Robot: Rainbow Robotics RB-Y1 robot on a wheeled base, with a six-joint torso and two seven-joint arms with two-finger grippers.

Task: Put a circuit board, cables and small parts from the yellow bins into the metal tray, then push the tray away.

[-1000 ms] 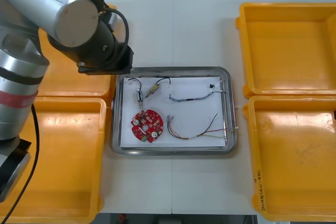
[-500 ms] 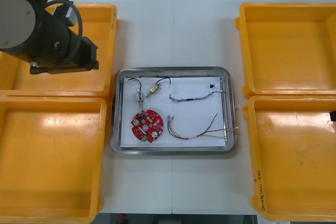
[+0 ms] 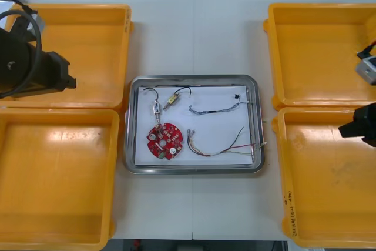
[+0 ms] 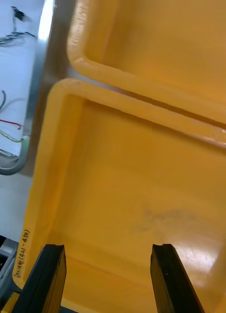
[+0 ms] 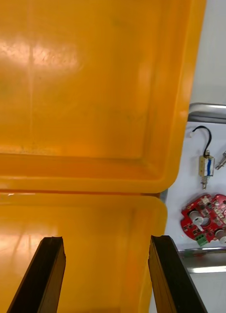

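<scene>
Left end effector [image 5: 107, 239] hangs wide and empty over the left yellow bins [image 5: 93, 73]; right end effector [image 4: 108, 247], likewise wide, over the right yellow bins [image 4: 142, 186]. The metal tray [image 3: 194, 80] on the bench [image 3: 194, 33] holds the red circuit board [image 3: 165, 141], cables [image 3: 214, 109] and small metal parts [image 3: 156, 109]. An off-centre push could swing it into a bin.

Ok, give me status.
Left pincer open over left bins; right pincer open over right near bin. Tray holds board, cables, small parts. Nothing blocks the push.
</scene>
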